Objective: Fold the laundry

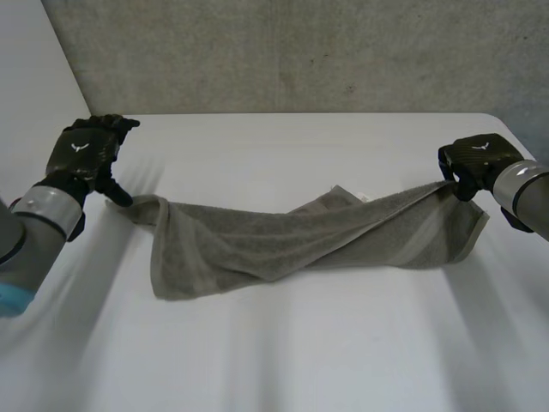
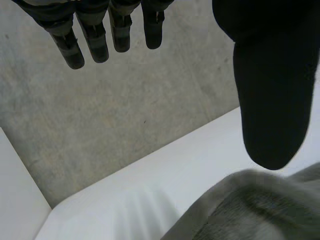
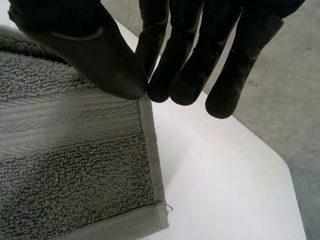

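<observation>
Hanging from right hand (image 1: 476, 163), towel (image 1: 283, 240) reaches left hand (image 1: 84, 153).

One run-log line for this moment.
left hand: open, at towel left end | right hand: pinching towel's right edge | towel: bunched lengthwise across table | fold: not done

Olive-grey towel (image 1: 257, 236) with a ribbed band (image 3: 65, 117); white table (image 1: 343, 343); mottled, perhaps concrete-grey wall (image 1: 300, 51).
</observation>
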